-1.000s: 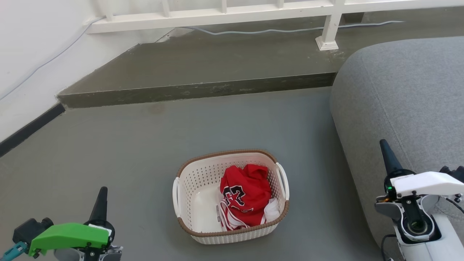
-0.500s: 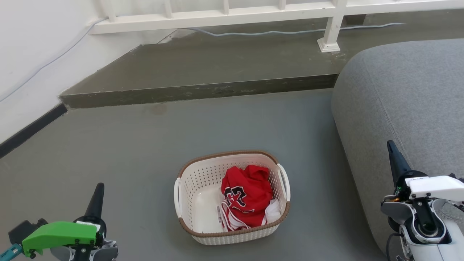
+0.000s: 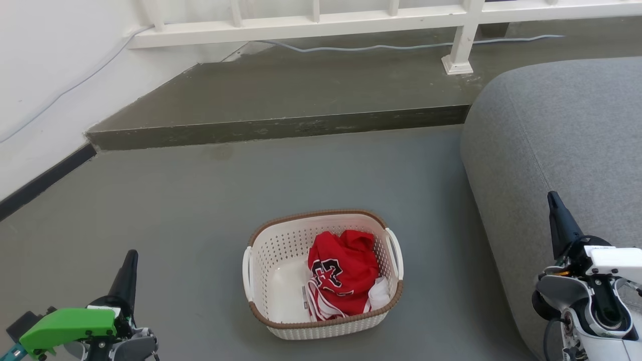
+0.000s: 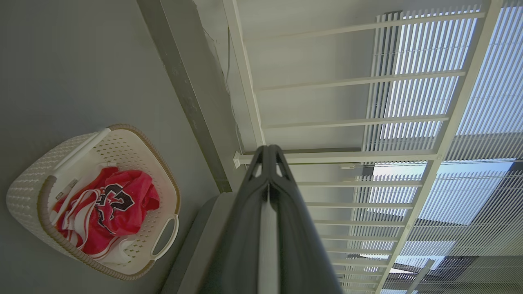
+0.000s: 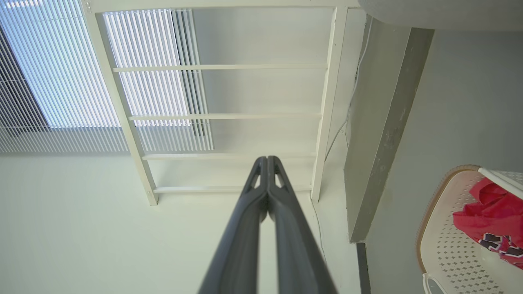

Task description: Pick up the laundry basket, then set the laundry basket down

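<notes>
Laundry basket, cream perforated, brown rim, white handles

A smooth grey floor meets a raised concrete step (its front edge darker, scuffed). A white railing stands on the step, with a pale cable beneath it. A white wall is at left and a grey sofa at right. Daylight comes through slatted blinds.

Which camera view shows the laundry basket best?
The head view: the whole laundry basket stands on the floor. The left wrist view shows it whole but sideways, near the edge; the right wrist view cuts most of it off.
</notes>
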Robot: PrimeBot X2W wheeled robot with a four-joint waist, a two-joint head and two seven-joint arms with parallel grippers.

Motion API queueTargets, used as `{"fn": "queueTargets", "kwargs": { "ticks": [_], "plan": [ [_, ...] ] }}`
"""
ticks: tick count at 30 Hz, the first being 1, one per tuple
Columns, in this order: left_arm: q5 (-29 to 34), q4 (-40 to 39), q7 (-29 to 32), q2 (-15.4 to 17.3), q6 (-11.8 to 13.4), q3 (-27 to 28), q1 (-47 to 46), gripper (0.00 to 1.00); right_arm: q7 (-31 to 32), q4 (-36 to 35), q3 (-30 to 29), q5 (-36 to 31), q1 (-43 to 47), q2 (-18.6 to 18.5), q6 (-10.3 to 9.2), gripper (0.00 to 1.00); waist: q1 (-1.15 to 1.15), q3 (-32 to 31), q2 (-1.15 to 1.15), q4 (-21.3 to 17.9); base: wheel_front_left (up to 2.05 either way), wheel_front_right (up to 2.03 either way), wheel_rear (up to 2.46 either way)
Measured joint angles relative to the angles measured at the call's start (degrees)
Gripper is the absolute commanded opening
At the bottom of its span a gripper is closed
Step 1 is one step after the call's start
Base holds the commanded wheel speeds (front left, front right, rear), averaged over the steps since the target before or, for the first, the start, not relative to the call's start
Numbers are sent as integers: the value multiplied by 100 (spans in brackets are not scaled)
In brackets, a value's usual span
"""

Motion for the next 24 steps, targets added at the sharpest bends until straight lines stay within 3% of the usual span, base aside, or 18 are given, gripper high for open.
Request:
{"fn": "queueTargets", "kwargs": {
  "ticks": [24],
  "plan": [
    [-170,77,32,-7,-45,65,-103,0,40,-23,-64,233,4,16,2,0,0,-5,0,7,0,0,0]
  ]
}}
